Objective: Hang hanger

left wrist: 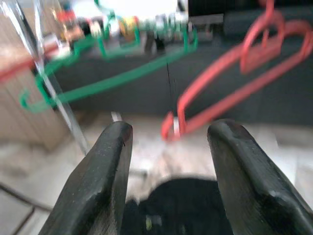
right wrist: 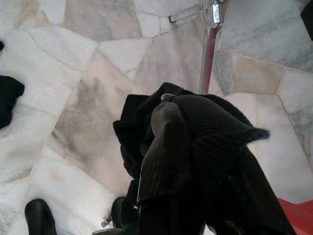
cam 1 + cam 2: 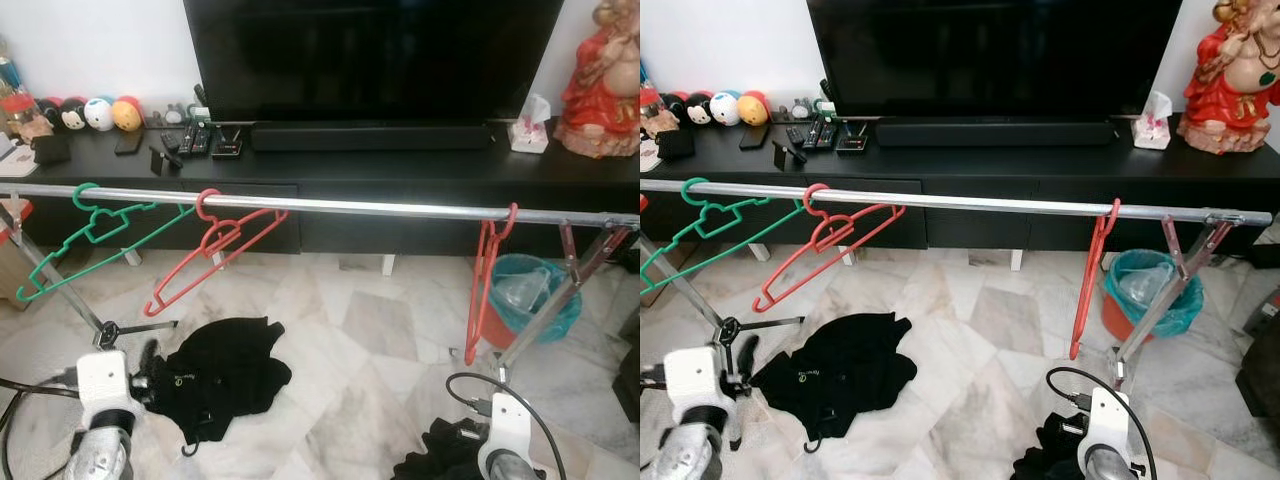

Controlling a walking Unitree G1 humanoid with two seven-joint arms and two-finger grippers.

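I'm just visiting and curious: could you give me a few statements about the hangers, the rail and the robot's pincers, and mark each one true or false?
1. Three hangers hang on the metal rail. True: a green hanger and two red ones.
2. The left pincer is clamped on the slanted red hanger. False: its fingers are open and hold nothing.
3. The right pincer holds black cloth. True.
4. The floor garment is white. False: it is black.
5. The right-hand red hanger lies on the floor. False: it hangs from the rail.
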